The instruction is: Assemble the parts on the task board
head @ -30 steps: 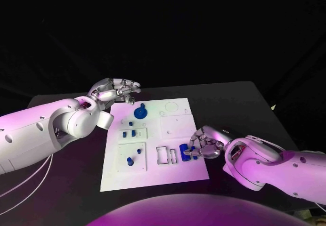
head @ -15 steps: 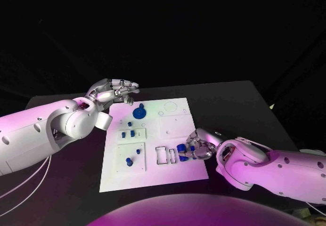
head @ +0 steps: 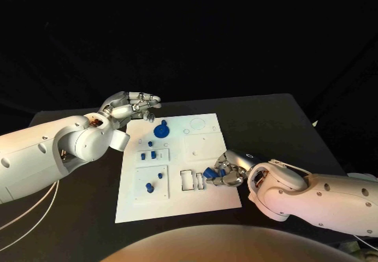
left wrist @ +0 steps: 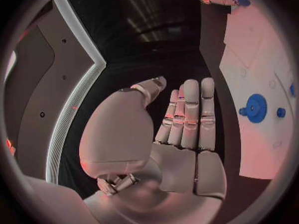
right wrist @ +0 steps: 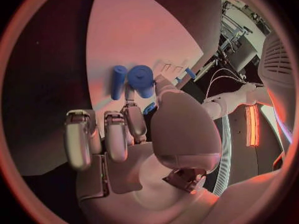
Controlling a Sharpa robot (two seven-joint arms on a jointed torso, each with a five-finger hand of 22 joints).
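The white board (head: 177,166) lies in the middle of the black table (head: 267,120). It carries small blue parts: a round gear (head: 161,130) near its far end, short pegs (head: 149,156) in the middle, and two more pegs (head: 151,187) nearer the robot. The right hand (head: 228,169) hovers over the board's right edge, fingers curled around a blue cylinder (right wrist: 142,79), with a slimmer blue piece (right wrist: 118,81) just beside it. How firmly the cylinder is pinched is hard to make out, since the fingers cover part of it. The left hand (head: 130,105) hovers off the board's far left corner, fingers straight and together, grasping nothing.
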